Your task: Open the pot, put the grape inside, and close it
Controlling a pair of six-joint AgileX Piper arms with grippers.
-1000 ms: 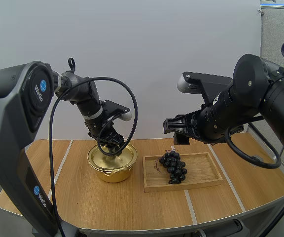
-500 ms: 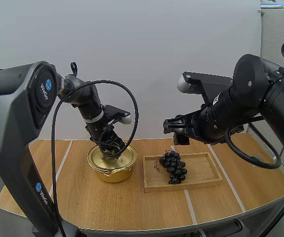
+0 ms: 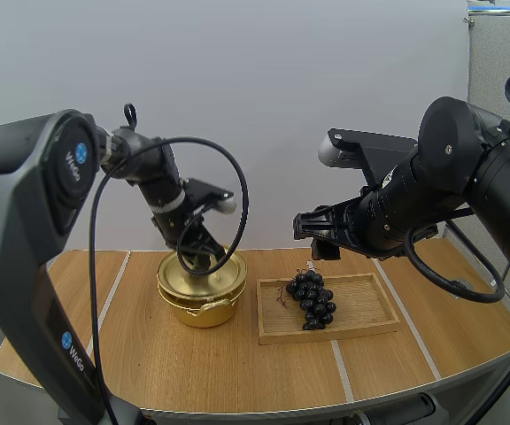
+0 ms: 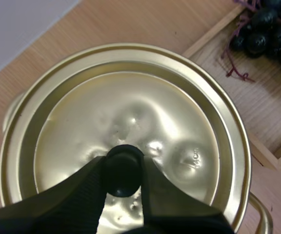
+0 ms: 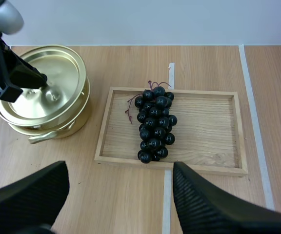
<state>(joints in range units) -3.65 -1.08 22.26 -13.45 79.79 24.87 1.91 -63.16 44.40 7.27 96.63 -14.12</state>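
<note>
Nearest the front of the table point(image 3: 193, 372) lies the wooden tray point(image 3: 361, 305) with the bunch of grapes point(image 3: 311, 299) lying toward its pot-side end, untouched. The right gripper point(image 5: 121, 170) hangs above the tray's near edge with its jaws spread wide and nothing between them. Just beside the tray and a little farther back stands the gold pot point(image 3: 202, 310), and over it the left gripper point(image 4: 122, 168) has its two fingers pinched on the black knob point(image 4: 122, 158) at the middle of the lid point(image 4: 145, 112). From the right wrist view the lid looks slightly lifted off the rim instead of lying flat, so the step in hand seems to be taking it off. To do that well, the lift should go straight up with a firm squeeze on the small round knob. The lid should clear the rim before it swings away from the tray, leaving the right arm a free path to the grapes.
</note>
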